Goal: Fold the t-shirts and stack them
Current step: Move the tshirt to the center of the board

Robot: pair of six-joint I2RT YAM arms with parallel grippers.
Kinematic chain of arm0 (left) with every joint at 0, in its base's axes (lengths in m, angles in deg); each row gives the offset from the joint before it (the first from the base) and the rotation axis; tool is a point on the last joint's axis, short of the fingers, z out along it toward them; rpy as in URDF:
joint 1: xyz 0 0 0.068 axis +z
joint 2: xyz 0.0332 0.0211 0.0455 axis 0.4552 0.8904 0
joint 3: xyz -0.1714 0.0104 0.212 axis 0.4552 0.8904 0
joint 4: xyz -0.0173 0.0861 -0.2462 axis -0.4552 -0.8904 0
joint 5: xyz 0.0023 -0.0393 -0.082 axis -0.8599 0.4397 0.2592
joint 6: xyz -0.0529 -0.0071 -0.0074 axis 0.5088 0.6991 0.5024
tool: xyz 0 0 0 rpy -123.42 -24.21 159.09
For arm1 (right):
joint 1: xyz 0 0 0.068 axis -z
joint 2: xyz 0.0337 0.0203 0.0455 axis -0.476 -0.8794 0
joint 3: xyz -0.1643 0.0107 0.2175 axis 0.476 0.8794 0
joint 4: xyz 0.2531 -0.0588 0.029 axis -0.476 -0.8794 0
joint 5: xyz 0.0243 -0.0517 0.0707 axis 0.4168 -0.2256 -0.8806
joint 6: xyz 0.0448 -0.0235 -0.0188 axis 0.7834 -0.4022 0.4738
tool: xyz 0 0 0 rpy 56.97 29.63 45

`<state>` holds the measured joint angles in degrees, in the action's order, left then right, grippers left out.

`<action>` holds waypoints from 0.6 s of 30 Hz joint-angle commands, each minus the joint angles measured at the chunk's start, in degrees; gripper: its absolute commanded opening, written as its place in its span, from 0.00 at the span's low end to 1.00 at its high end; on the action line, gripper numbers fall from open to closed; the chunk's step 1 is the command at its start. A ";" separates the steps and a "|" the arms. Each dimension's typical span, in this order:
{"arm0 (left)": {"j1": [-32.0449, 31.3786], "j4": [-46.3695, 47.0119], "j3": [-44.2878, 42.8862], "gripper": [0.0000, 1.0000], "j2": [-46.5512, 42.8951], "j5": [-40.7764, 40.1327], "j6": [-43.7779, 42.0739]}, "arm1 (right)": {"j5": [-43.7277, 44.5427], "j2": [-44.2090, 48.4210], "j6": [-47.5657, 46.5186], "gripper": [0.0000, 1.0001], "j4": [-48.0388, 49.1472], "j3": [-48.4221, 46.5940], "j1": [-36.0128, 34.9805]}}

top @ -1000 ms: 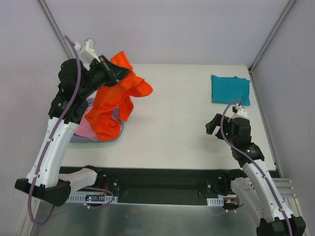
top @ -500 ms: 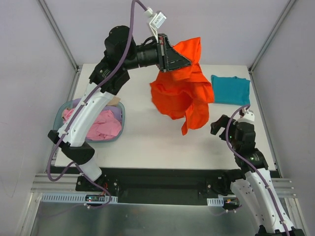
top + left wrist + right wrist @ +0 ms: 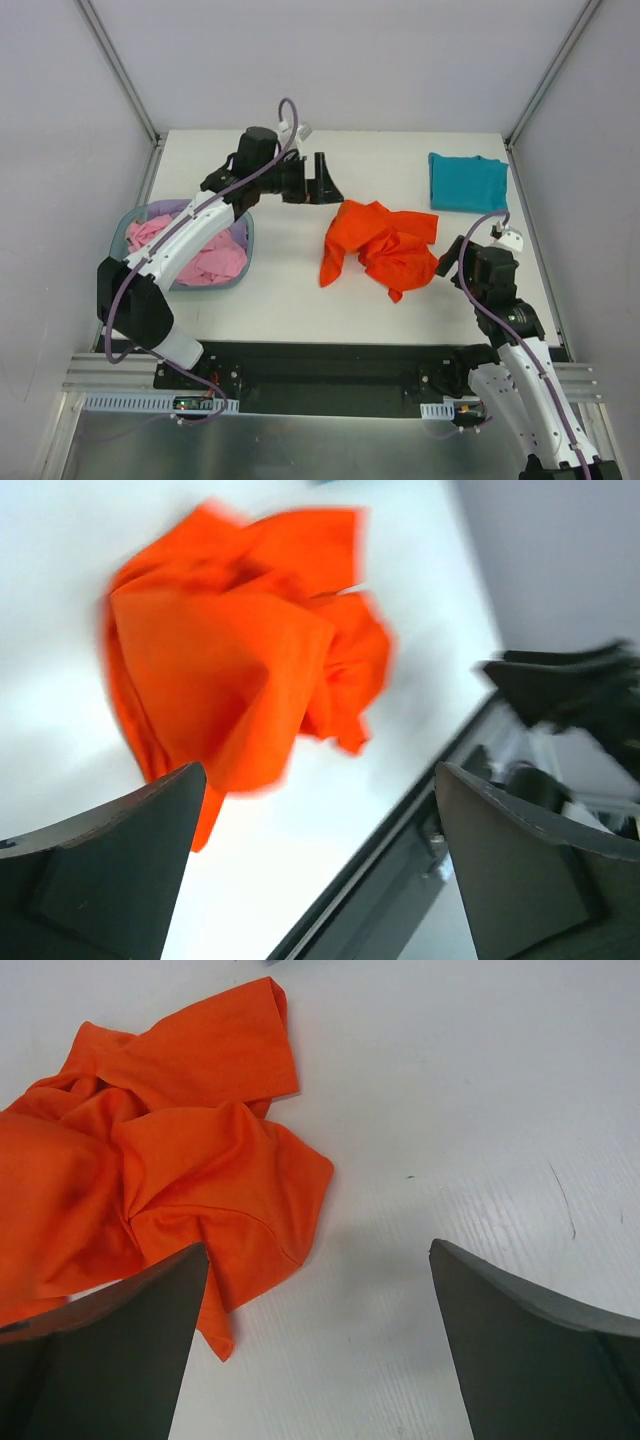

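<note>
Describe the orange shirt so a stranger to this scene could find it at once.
On the white table, look just right of the middle, nearer than the teal shirt in the far right corner. The orange shirt lies there crumpled: the teal one is folded flat, and the pink cloth sits in the basket at left.

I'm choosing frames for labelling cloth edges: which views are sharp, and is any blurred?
Left wrist: the orange shirt is blurred, its edges smeared. Right wrist: the same shirt is crisp, folds and hem clear. Top external: sharp, evenly lit, no glare on the table.
</note>
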<state>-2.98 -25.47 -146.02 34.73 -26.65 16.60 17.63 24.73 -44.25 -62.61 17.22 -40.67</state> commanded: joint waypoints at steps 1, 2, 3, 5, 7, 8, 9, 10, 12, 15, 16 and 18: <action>4.22 -0.11 9.92 0.99 -8.32 -8.62 0.48 | 0.35 -2.04 0.65 0.97 0.17 -3.01 -0.23; 4.40 -0.20 13.07 0.99 -8.86 -10.28 0.40 | -0.27 -2.56 0.47 0.97 0.78 -3.01 -0.23; 4.40 -0.37 14.50 0.99 -9.47 -10.91 0.22 | -2.02 -3.44 0.47 0.97 0.88 -3.45 -0.23; 4.40 -0.37 18.44 0.99 -10.62 -11.27 0.66 | -4.04 -6.34 0.30 0.97 0.88 -3.97 -0.23; 4.40 -0.37 21.00 0.99 -11.14 -11.09 1.97 | -7.65 -9.23 0.47 0.97 0.88 -4.33 -0.23; 4.40 -0.46 23.45 0.99 -11.32 -10.48 2.42 | -8.70 -9.94 0.82 0.97 0.96 -4.24 -0.23; 4.40 -0.37 24.61 0.99 -11.41 -9.35 2.68 | -10.63 -10.65 1.43 0.97 1.05 -4.07 -0.23; 4.31 -0.37 25.66 0.99 -11.67 -8.99 3.81 | -11.60 -11.35 1.70 0.97 0.97 -3.37 -0.23; 4.05 -0.28 28.48 0.99 -11.94 -9.07 4.61 | -14.93 -12.41 1.96 0.97 0.97 -2.40 -0.32; 1.86 0.59 30.77 0.99 -11.85 -9.51 6.63 | -18.27 -12.41 2.31 0.97 0.18 -0.64 -0.76; 0.81 1.20 30.77 0.99 -11.15 -9.77 7.33 | -18.90 -12.33 2.93 0.97 0.00 -0.29 -0.76; -3.41 2.52 29.90 0.99 -10.01 -10.65 7.69 | -22.83 -12.24 3.89 0.97 1.22 1.20 -1.11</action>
<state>-0.84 -26.63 -115.37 23.86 -36.77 21.65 3.14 12.08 -42.81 -62.67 16.45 -41.02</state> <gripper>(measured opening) 0.992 0.968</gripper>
